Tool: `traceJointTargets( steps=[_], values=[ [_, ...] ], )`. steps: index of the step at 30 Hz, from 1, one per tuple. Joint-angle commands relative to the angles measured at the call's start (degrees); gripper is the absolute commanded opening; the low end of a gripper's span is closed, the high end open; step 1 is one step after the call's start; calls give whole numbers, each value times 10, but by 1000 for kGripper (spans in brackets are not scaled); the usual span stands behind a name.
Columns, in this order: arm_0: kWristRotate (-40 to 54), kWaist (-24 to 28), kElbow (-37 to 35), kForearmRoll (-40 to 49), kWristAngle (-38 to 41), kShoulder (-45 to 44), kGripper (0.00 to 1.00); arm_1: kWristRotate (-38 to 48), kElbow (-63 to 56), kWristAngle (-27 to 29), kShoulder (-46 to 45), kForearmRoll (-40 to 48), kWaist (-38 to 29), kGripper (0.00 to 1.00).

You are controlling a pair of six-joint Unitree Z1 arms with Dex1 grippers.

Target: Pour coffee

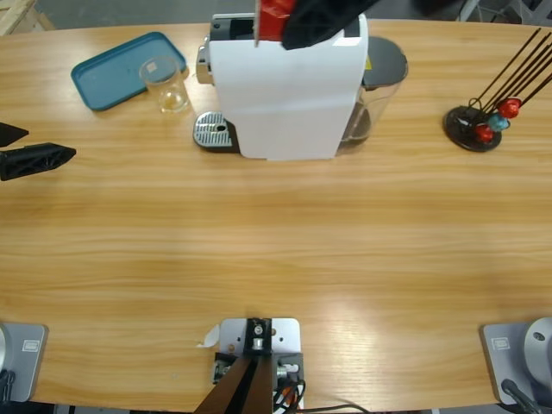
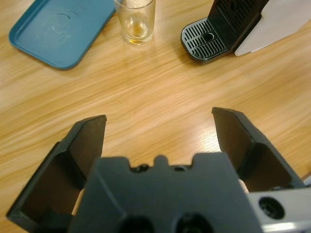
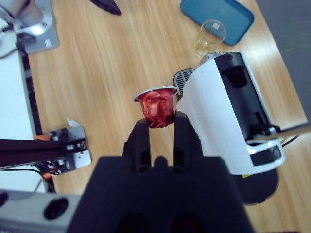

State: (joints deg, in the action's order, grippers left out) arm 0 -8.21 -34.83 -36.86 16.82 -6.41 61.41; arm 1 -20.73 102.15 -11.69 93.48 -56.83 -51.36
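A red capsule (image 3: pixel 157 108) is pinched in my right gripper (image 3: pixel 159 122), held high above the white coffee machine (image 3: pixel 228 111). In the high view that gripper (image 1: pixel 302 26) and capsule (image 1: pixel 274 19) hang over the machine's top (image 1: pixel 285 95). A small clear glass (image 1: pixel 165 83) stands on the table next to the blue tray (image 1: pixel 112 73), left of the machine's drip grate (image 1: pixel 213 131). It looks empty; no dark coffee shows anywhere. My left gripper (image 1: pixel 50 144) rests open near the table's left edge, facing the glass (image 2: pixel 135 20) from a distance.
A black capsule stand (image 1: pixel 473 125) with thin rods and a few red and blue capsules sits at the far right. The machine's grey water tank (image 1: pixel 379 86) is on its right side. Bare wood spreads across the table's near half.
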Motion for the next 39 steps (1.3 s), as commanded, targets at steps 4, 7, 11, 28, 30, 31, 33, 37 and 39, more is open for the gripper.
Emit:
traceJointTargets(
  steps=[4, 7, 11, 28, 30, 31, 33, 37, 39],
  values=[
    [7, -3, 22, -6, 6, -10, 936, -78, 88, 45, 117, -51, -9, 0],
    [7, -3, 22, -6, 6, -10, 936, -93, 103, 73, 134, -50, -9, 0],
    [7, -3, 23, -6, 6, -10, 936, -101, 133, 101, 156, -48, -9, 0],
    [7, -3, 23, -7, 6, -12, 936, -115, 229, 135, 236, -45, 6, 0],
    [7, -3, 23, -8, 6, -12, 936, -115, 230, 135, 235, -45, 17, 0],
    [7, -3, 24, -8, 6, -12, 936, -115, 230, 135, 234, -45, 22, 0],
    [7, -3, 24, -8, 6, -11, 936, -118, 230, 133, 233, -45, 29, 0],
    [7, -3, 24, -9, 6, -11, 936, -120, 227, 129, 235, -45, 37, 0],
    [7, -3, 24, -9, 6, -11, 936, -121, 227, 127, 237, -44, 37, 0]
  ],
)
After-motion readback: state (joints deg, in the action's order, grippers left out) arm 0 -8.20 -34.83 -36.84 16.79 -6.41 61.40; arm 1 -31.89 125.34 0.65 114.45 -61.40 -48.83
